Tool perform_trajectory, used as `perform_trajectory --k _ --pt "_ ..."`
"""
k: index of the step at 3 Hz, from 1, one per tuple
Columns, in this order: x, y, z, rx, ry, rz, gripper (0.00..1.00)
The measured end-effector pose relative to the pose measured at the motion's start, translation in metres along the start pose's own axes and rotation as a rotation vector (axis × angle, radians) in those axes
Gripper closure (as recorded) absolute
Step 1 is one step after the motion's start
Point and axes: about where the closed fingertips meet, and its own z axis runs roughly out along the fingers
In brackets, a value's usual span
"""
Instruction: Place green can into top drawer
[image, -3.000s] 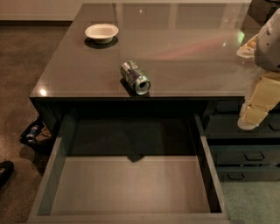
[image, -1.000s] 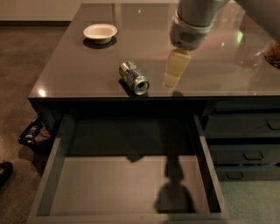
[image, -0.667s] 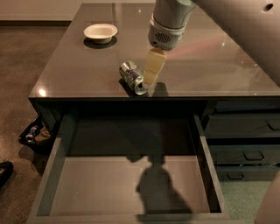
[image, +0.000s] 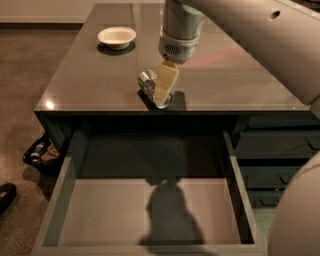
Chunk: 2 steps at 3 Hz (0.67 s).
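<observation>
The green can (image: 147, 80) lies on its side on the grey desk top (image: 240, 75), near the front edge, with one shiny end facing down and right. My gripper (image: 163, 96) hangs from the arm straight over the can's near end and hides most of it. Whether it touches the can does not show. The top drawer (image: 100, 210) is pulled wide open below the desk's front edge, and its flat grey floor is bare except for the arm's shadow.
A white bowl (image: 116, 36) stands at the back left of the desk top. Narrower dark drawers (image: 280, 150) are at the right under the desk. A dark bag with small items (image: 37, 152) and a shoe (image: 6, 195) lie on the carpet at the left.
My arm has swung in from the right edge across the desk to the left, and the gripper now sits over the can. The can, bowl and drawer have not moved.
</observation>
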Motion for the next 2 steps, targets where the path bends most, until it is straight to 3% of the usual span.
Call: perform_trajectory --k 1,2 --pt "-0.0227 0.0061 0.0270 -0.049 0.062 0.118 0.00" --pt "-0.0310 0.0076 0.0349 -0.057 0.071 0.185 0.00"
